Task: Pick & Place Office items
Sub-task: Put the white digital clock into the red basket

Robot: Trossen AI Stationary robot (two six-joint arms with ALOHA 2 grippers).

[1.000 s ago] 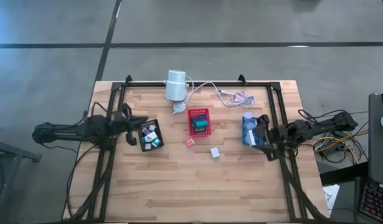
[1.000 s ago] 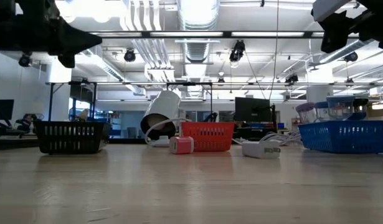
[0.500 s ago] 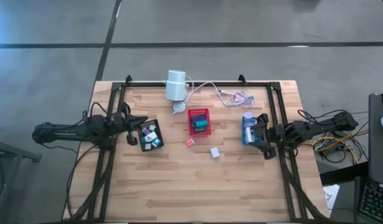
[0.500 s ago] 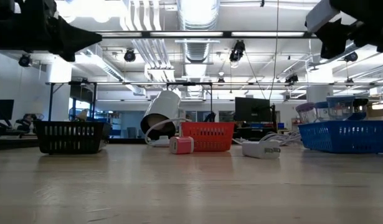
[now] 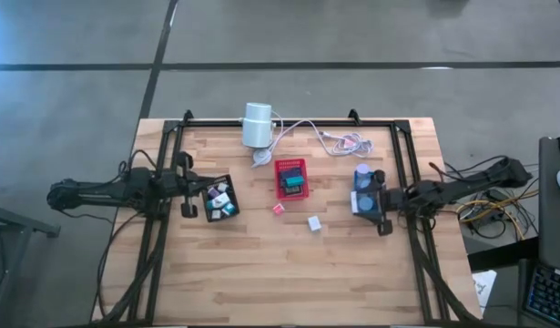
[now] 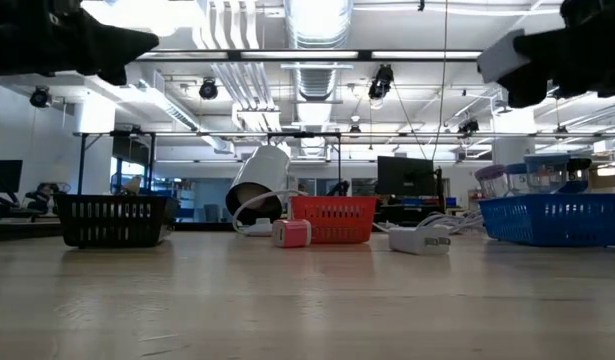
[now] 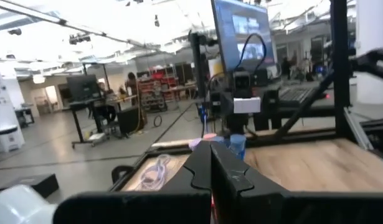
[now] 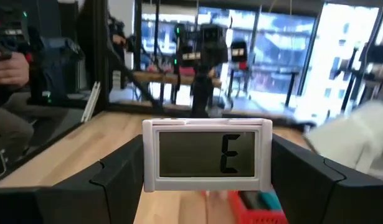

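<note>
My right gripper [image 8: 207, 186] is shut on a small white device with a grey display [image 8: 207, 154] showing "E". It hovers over the blue tray [image 5: 362, 175] at the table's right side, seen in the high view [image 5: 371, 200] and high up in the low view [image 6: 517, 65]. My left gripper [image 7: 210, 167] is shut and empty, just left of the black tray [image 5: 218, 198], which holds several small pieces. A pink piece [image 5: 278, 209] and a white block [image 5: 313, 223] lie flat on the bare table. The red tray [image 5: 291, 178] holds teal and dark pieces. My right gripper pinches the white display device by its two short ends, one finger [image 8: 119, 180] on the left end [image 8: 147, 155] and the other finger [image 8: 297, 180] on the right end. The fingers come level from the table's right. The device is lifted clear above the blue tray, its display facing the wrist.
A white cylinder [image 5: 257, 125] lies on its side at the far edge, its cable [image 5: 316, 132] trailing right to a pink-white bundle [image 5: 352, 143]. A black frame rail [image 5: 289, 120] borders the table. The near half of the wooden table [image 5: 289, 273] is bare.
My right gripper, keeping its hold on the device, has moved a little toward the table's left and lowered slightly. My left gripper has risen slightly, staying just left of the black tray. The loose pieces and trays have stayed put.
</note>
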